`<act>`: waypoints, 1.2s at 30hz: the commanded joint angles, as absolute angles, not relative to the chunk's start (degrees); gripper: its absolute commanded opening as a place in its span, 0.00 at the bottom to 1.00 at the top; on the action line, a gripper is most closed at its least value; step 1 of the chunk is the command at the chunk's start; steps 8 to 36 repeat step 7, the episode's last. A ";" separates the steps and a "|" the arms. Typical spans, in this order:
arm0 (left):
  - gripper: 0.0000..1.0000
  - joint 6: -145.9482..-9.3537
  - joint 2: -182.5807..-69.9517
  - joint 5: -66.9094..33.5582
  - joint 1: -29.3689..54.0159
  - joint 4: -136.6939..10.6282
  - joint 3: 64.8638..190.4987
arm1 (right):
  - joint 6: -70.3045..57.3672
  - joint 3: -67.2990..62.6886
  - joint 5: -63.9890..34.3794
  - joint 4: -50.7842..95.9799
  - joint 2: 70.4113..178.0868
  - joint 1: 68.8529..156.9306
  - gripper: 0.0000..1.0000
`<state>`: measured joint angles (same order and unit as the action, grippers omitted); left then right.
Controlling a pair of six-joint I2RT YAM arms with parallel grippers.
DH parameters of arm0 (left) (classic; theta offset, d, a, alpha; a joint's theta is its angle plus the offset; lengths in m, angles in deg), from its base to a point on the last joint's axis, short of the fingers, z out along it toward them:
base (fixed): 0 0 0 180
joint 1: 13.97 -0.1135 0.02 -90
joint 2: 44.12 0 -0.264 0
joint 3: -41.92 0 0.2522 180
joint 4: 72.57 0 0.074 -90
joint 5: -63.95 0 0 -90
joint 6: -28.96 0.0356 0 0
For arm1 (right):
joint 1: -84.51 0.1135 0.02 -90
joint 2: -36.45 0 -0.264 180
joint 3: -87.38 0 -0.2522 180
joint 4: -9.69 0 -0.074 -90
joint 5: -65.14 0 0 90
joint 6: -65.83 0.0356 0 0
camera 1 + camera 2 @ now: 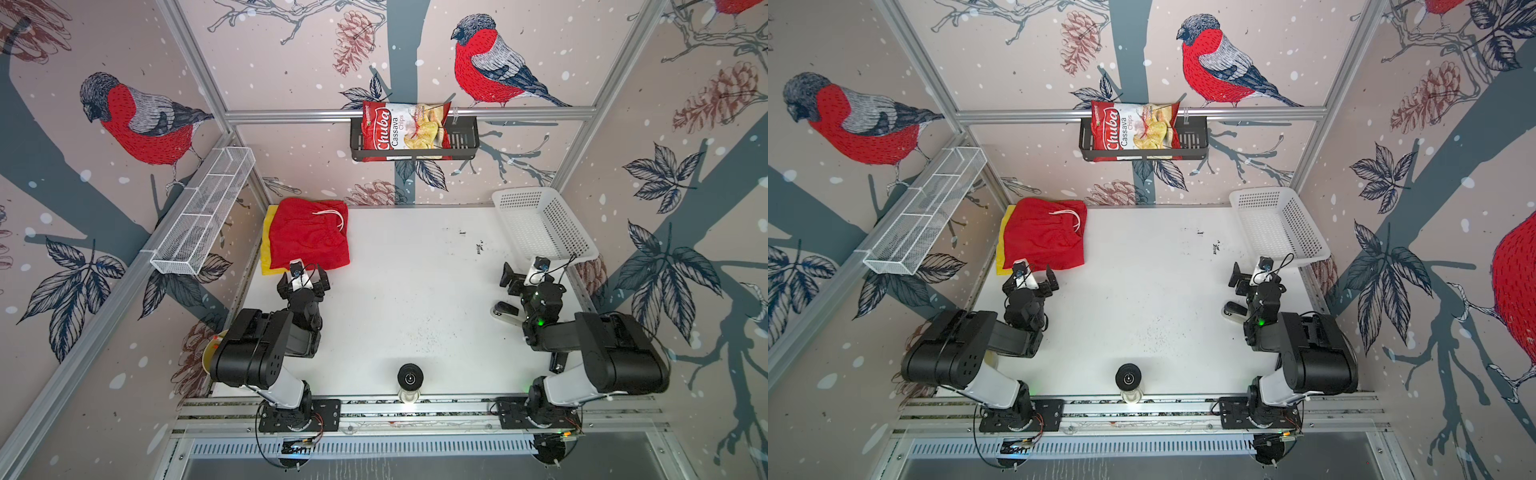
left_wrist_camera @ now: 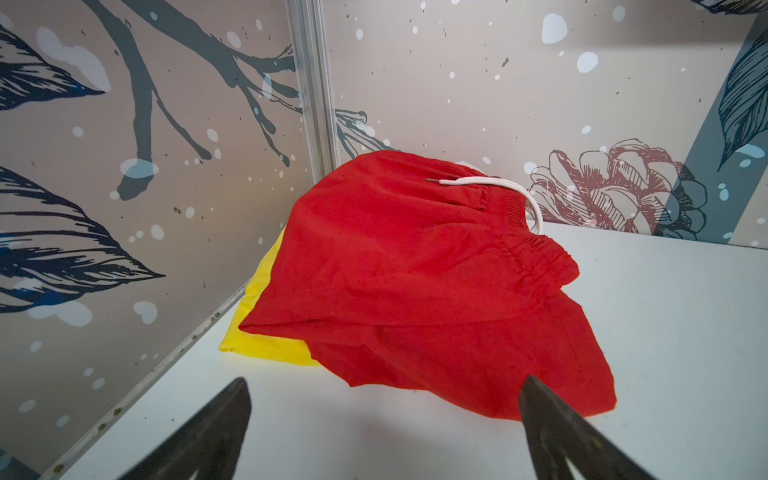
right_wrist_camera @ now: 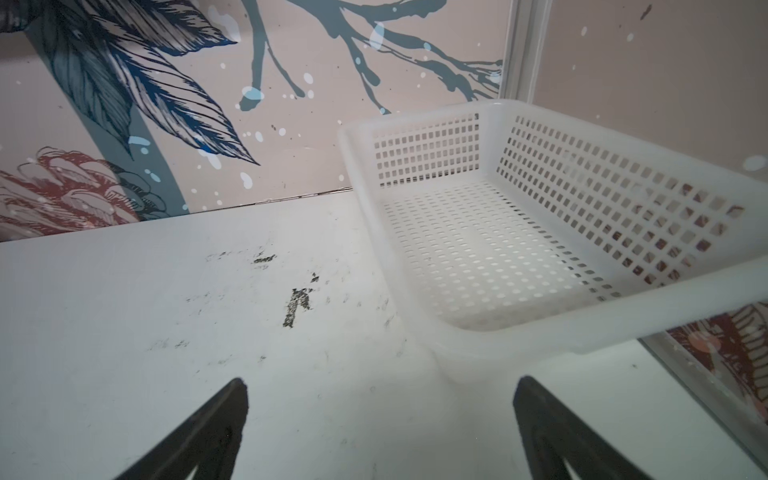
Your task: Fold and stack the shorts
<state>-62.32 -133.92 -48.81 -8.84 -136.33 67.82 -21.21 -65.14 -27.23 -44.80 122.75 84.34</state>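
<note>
Shorts (image 1: 307,237), red atop yellow, just beyond wide left gripper (image 2: 384,384); right gripper (image 3: 380,386) wide, well apart.

We see a white plastic lattice basket (image 3: 623,313) just ahead of the right gripper's (image 3: 382,380) fingers (image 3: 216,424), resting on a scuffed white table (image 3: 104,332). Black scuff marks (image 3: 297,307) lie ahead of those fingers too. Far beyond them, a Chuba cassava chips bag (image 1: 399,129) sits in a black wall rack (image 1: 463,141).
</note>
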 commanded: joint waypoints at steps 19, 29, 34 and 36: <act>0.99 -62.46 -133.95 -49.85 -8.87 -136.66 68.16 | -20.36 -65.32 -28.60 -44.66 122.22 84.35 1.00; 0.99 -62.46 -133.95 -49.85 -8.87 -136.66 68.16 | -20.36 -65.32 -28.60 -44.66 122.22 84.35 1.00; 0.99 -62.46 -133.95 -49.85 -8.87 -136.66 68.16 | -20.36 -65.32 -28.60 -44.66 122.22 84.35 1.00; 0.99 -62.46 -133.95 -49.85 -8.87 -136.66 68.16 | -20.36 -65.32 -28.60 -44.66 122.22 84.35 1.00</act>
